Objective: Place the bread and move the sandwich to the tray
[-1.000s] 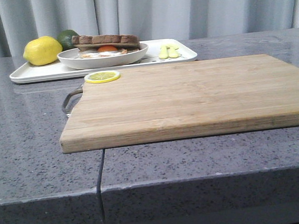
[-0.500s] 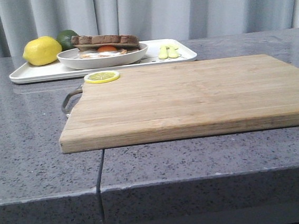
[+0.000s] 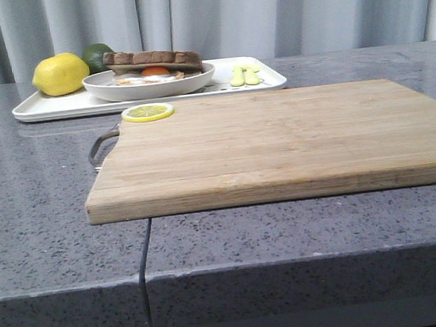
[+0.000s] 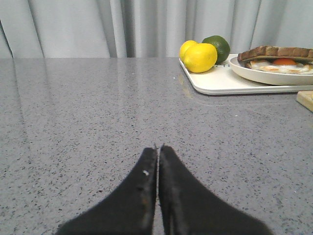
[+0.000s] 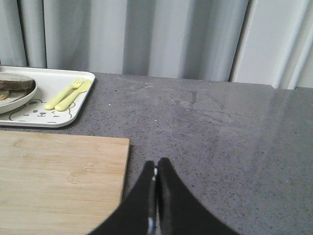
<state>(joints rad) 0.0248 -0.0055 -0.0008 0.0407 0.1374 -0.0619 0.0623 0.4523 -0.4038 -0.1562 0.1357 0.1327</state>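
- Left claw pressed together, nothing in it, low over bare grey bench. Right claw same, tips together, empty, hanging over bench just beside the cutting board.
- Step in hand, my read: pretty much done. Bread sits on top of the egg, sandwich on its round plate, and plate is on the tray at the far left.
- Next move calls for nothing more than keeping both arms parked; if anything, I'd check the plate sits fully inside the tray rim.
- Around: board is bare except a lemon slice at its far left corner by the handle.
- On tray w/ the plate: whole lemon, lime behind it, pale green fork and spoon at right end.
- Nothing blocking either arm. Curtain behind.
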